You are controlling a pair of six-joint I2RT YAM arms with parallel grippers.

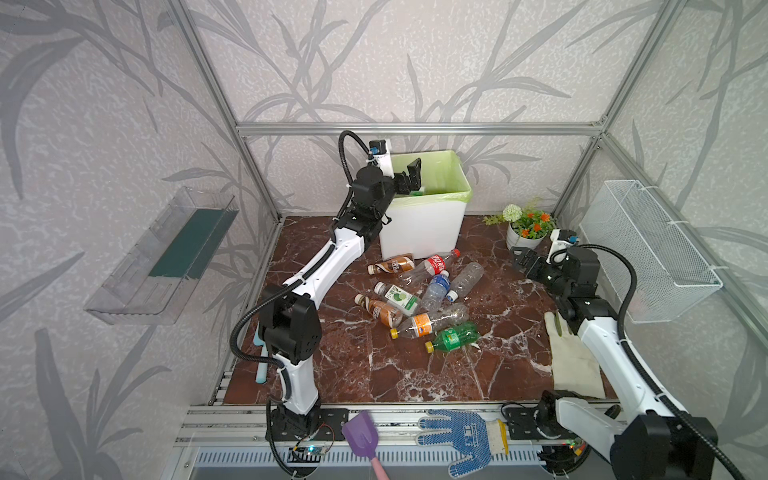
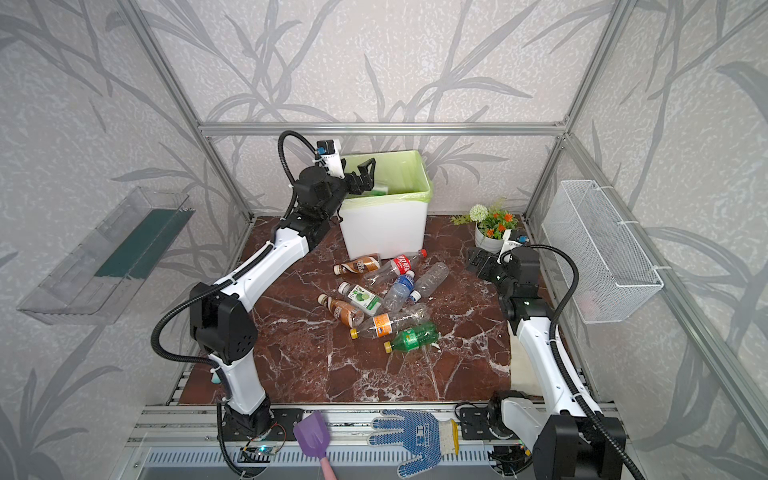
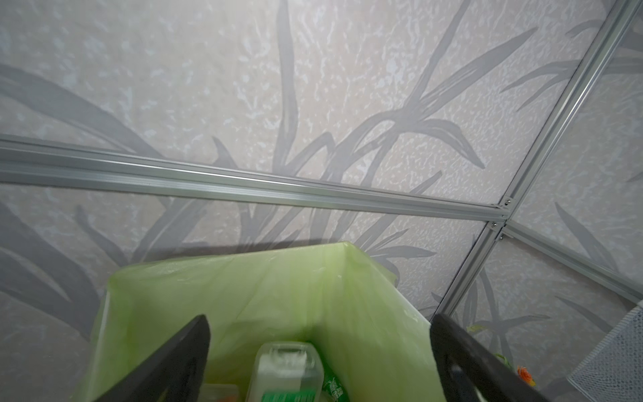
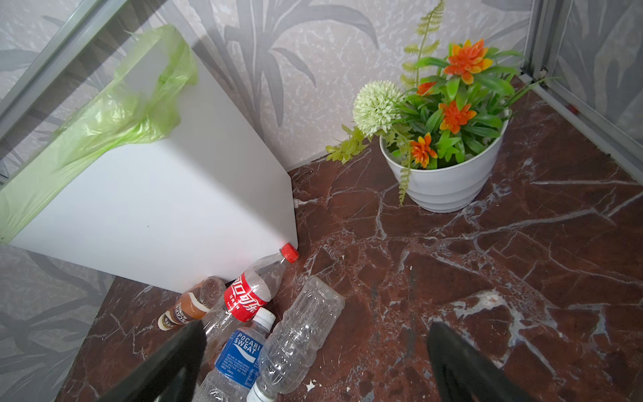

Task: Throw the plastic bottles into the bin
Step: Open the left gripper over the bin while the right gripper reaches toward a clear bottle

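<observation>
Hanging over the open mouth of the bin (image 1: 424,232) at the upper middle of both top views, the left fingers (image 1: 411,178) stand wide apart and hold nothing. In the left wrist view a blurred clear bottle with a green label (image 3: 285,369) shows below and between them, inside the light green liner (image 3: 278,296), touching neither finger. The right fingers (image 1: 518,257), at the right of the frame near the white flower pot (image 1: 524,240), are also spread wide and empty above the marble desk (image 1: 374,374). Eight plastic bottles (image 1: 435,289) lie in a loose heap on the desk at the centre, just in front of the bin. The red-labelled bottle (image 4: 243,299) has its cap right beside the bin's lower corner.
</observation>
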